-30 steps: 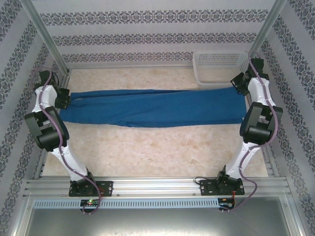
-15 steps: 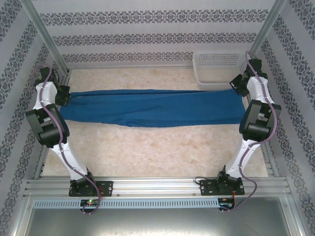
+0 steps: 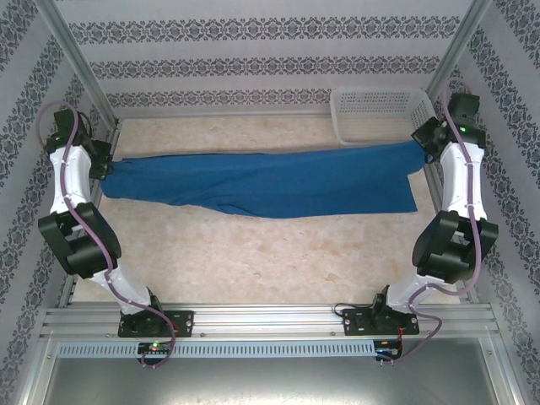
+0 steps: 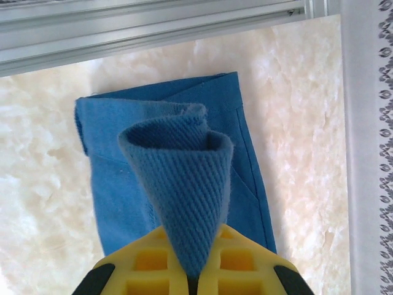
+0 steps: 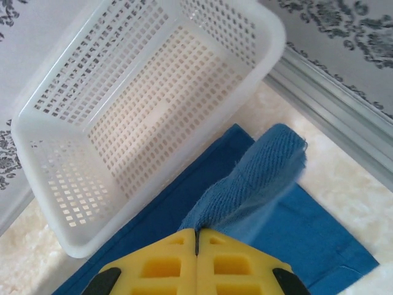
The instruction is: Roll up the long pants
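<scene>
Between walls [image 3: 253, 52] papered in grey floral bands, the left fingers [image 4: 161, 269] are clamped on a raised fold at one end of the long pants [image 3: 270, 181], by the left edge of the pale marbled desk [image 3: 253, 253]. The blue cloth stretches across the desk's far half to the right fingers [image 5: 175, 261], pinched tight on the other end just beside the white basket [image 3: 375, 114] in the far right corner.
</scene>
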Motion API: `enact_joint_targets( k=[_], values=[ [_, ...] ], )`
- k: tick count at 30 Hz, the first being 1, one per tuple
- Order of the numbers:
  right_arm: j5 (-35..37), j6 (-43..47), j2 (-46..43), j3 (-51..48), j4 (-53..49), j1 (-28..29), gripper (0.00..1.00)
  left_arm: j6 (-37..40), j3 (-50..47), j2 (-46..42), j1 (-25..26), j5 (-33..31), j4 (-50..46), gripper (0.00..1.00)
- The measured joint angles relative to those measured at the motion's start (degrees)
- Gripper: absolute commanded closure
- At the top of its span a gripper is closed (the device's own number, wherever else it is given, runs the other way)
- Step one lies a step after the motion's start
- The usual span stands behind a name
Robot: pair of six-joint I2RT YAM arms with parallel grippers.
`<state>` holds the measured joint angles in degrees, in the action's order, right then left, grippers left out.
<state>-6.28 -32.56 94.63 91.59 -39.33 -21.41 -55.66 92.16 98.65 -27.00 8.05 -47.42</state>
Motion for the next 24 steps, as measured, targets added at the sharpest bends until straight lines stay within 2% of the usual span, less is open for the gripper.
enact_joint_targets(
  k=[12,24],
  values=[
    [-2.78,1.49,-4.39,-6.75,-1.75,-4.33,1.00,0.42,-10.84,-8.52,-0.55,-1.92,-1.42,1.00],
    [-5.18,1.49,-10.40,-7.74,-3.58,-6.82,1.00,0.39,-13.79,-20.02,-2.01,-4.28,-5.09,1.00]
  ],
)
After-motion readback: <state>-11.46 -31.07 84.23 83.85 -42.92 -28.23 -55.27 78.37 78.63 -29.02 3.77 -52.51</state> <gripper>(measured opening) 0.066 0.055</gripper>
